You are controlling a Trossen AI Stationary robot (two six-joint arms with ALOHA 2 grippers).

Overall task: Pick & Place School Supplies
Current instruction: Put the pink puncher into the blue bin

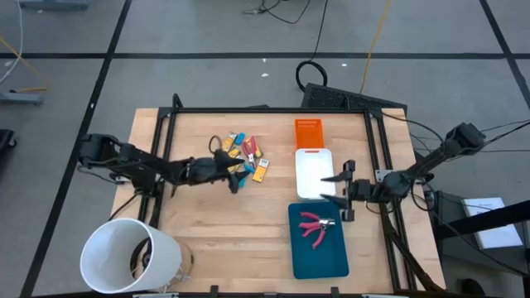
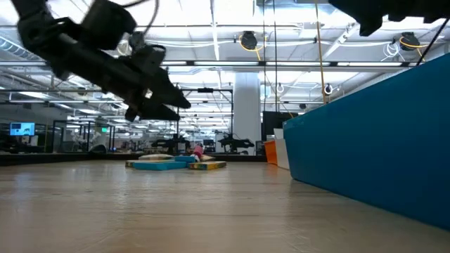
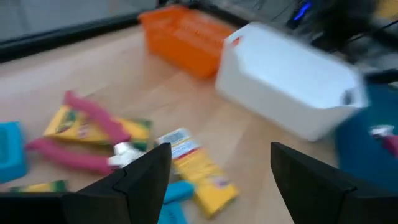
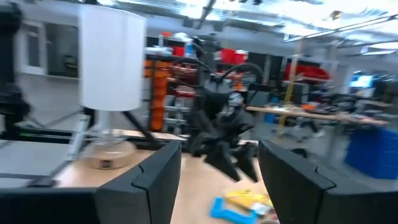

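1. Wooden table (image 1: 207, 223): three deep bins are set on its right half, orange bin (image 1: 307, 132) farthest back, white bin (image 1: 315, 172) in the middle, teal bin (image 1: 319, 248) nearest the front.
2. Pink-handled pliers (image 1: 315, 226): laid inside the teal bin, near its back end.
3. Pile of school supplies (image 1: 247, 156): gathered left of the white bin; a second pink-handled tool (image 3: 87, 134), yellow packets (image 3: 202, 174) and light-blue pieces (image 3: 12, 149) are seen in it.
4. Left gripper (image 1: 236, 178): held at the pile's near edge, fingers spread, nothing grasped.
5. Right gripper (image 1: 338, 190): held over the white bin's front edge, fingers parted, nothing grasped.
6. White bucket (image 1: 128, 257): placed at the table's front left corner.
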